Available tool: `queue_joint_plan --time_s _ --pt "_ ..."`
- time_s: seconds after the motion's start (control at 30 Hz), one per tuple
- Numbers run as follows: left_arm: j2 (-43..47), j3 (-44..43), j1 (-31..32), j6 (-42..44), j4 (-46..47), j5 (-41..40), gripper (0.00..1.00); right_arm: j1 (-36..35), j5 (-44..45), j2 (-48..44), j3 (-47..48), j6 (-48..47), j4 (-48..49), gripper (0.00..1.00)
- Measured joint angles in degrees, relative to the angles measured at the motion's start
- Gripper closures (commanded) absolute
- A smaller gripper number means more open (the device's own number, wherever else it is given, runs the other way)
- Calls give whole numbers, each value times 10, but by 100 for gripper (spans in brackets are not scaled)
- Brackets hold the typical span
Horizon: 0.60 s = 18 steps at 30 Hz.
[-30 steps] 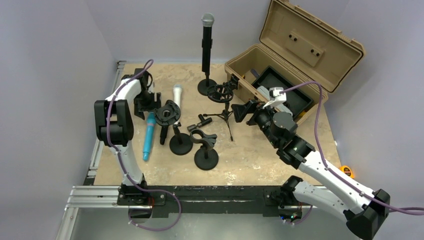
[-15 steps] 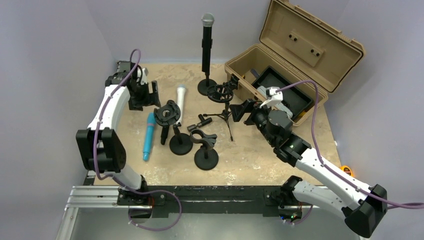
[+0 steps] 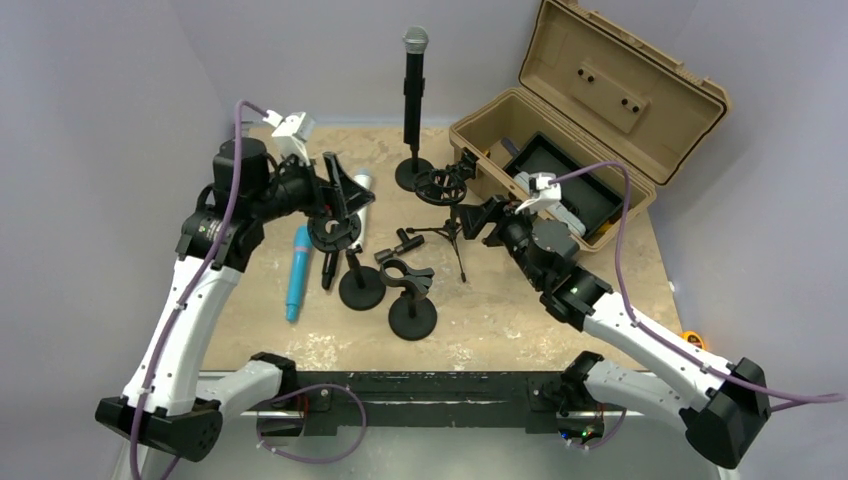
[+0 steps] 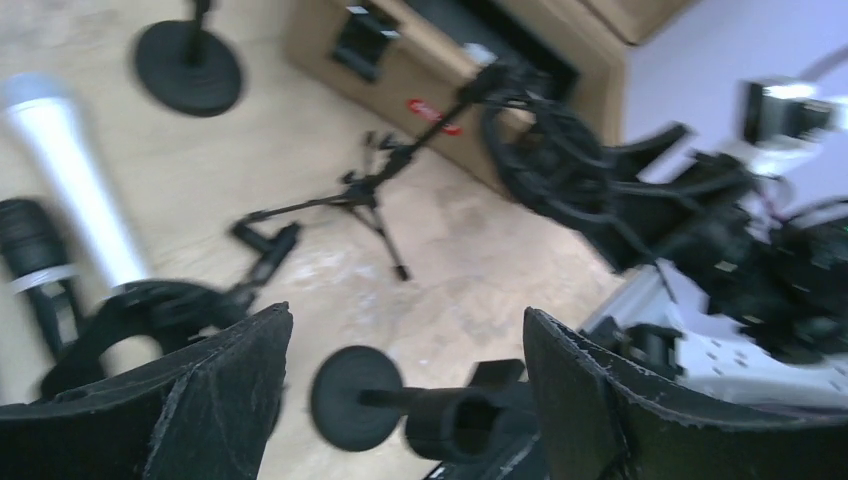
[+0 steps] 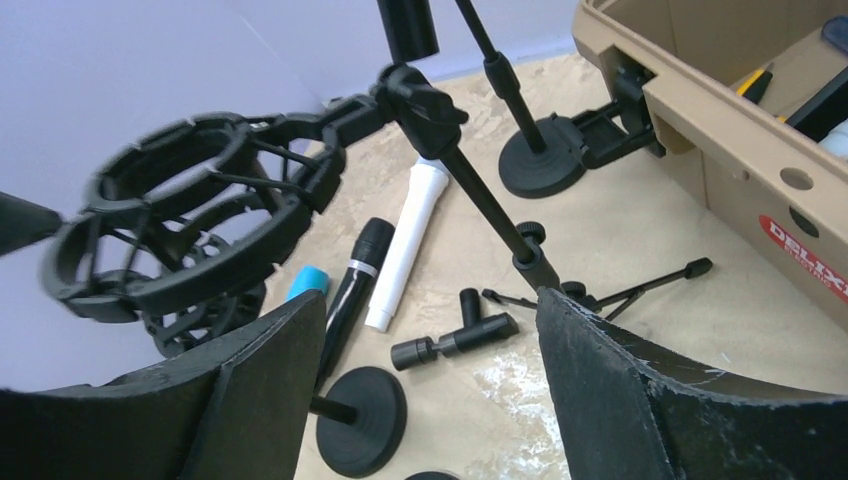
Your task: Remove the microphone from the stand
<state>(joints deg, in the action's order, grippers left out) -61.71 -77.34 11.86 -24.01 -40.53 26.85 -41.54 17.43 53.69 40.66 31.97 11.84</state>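
The left gripper [image 3: 345, 192] hangs with jaws wide over a shock mount [image 3: 334, 228]. Behind, at centre, the black microphone [image 3: 414, 80] stands upright in its stand [image 3: 413, 172] — apart from both arms. The right gripper [image 3: 478, 222], spread wide too, hovers beside the tripod [image 3: 447, 232].

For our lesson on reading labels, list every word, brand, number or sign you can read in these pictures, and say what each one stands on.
"DELIXI": white letters on the red label on the front wall of the tan case, right wrist view; the word runs to the picture's edge.
Smaller line under it: too small to read.
Same label in the left wrist view: too blurred to read.
Top view: no readable text.
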Motion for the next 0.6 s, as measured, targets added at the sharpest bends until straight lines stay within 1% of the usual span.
queue_joint_plan --time_s 0.1,0.2,0.3,0.4,0.5,0.6 --pt "5 4 66 -28 53 21 13 0 -1 20 -9 0 15 27" --pt "-6 9 122 -39 89 18 12 0 -5 43 -18 0 24 28" --pt "-23 10 166 -39 114 5 13 0 -11 50 -32 0 30 32" --pt "-42 8 195 -39 129 -14 17 0 -21 54 -44 0 37 37" --pt "-73 -5 215 -39 134 -32 20 0 -34 72 -48 0 55 39" --pt "-99 -19 228 -39 135 -46 28 0 -47 96 -54 0 74 42"
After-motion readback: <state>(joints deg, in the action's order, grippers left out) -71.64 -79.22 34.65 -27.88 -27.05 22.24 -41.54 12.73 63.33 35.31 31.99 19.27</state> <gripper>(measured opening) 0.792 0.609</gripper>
